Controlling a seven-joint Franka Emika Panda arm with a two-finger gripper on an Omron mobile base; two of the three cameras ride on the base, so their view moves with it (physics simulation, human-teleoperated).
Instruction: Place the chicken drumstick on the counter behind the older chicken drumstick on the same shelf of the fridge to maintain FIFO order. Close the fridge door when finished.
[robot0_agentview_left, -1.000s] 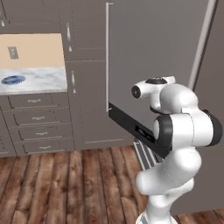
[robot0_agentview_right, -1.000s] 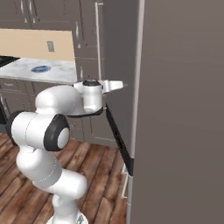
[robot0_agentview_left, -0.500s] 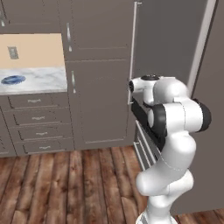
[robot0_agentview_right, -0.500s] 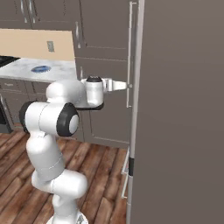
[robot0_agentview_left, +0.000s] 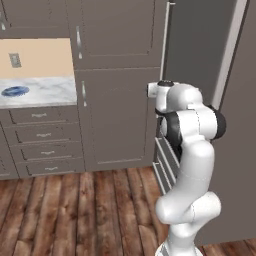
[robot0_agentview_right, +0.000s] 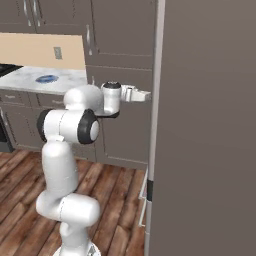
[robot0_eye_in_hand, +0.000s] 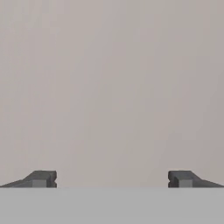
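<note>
Now the fridge door (robot0_agentview_left: 200, 55) has swung nearly flat against the fridge (robot0_agentview_right: 210, 125); a second ago it stood well open with the claw (robot0_agentview_right: 145, 95) pushing its face. The claw's fingers (robot0_eye_in_hand: 41, 178) are spread wide apart with nothing between them, pointed square at the plain silver-grey panel just ahead. That reads to me as the closing push near its end, so the drumstick is presumably already shelved, though I cannot see inside. Its long slim bar handle (robot0_agentview_left: 163, 47) runs just above and beside the claw. Well off to the claw's side sits the marble bench (robot0_agentview_left: 40, 92), carrying a blue dish (robot0_agentview_left: 14, 91).
</note>
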